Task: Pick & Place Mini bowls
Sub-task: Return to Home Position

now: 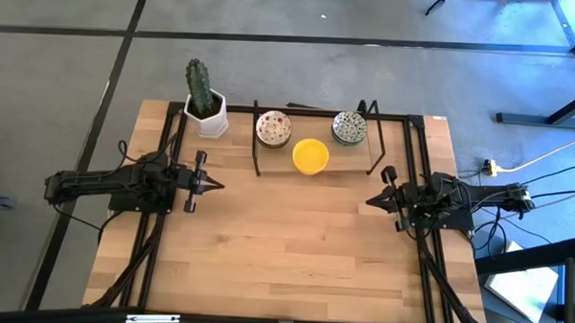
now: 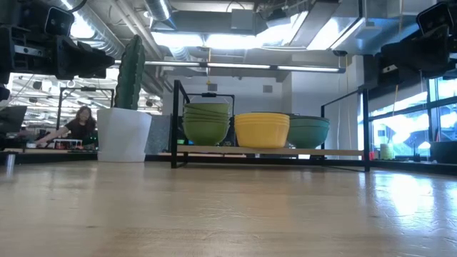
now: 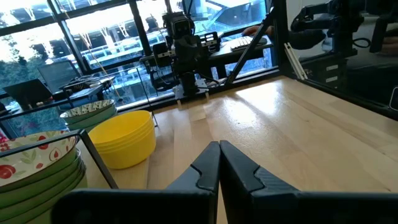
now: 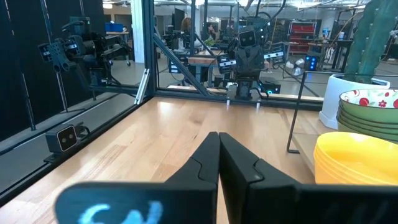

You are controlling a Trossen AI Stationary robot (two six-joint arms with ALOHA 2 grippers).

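Note:
Three stacks of mini bowls stand on a low shelf inside a black frame (image 1: 374, 150) at the table's far middle. One stack is white with red flowers (image 1: 273, 129), one plain yellow (image 1: 310, 156), one green-grey patterned (image 1: 349, 127). In the low view they show as green (image 2: 207, 123), yellow (image 2: 262, 130) and teal (image 2: 308, 131) stacks. My left gripper (image 1: 218, 187) is shut at the table's left and points level toward the middle, well clear of the yellow stack (image 3: 122, 138). My right gripper (image 1: 370, 202) is shut at the right and faces it. Neither holds anything.
A white pot with a green cactus (image 1: 205, 106) stands at the far left, beside the frame. Black rails (image 1: 159, 263) run along the table's left and right sides. Bare wood (image 1: 294, 248) lies between the two grippers and the near edge. A person (image 2: 80, 125) sits far behind the table.

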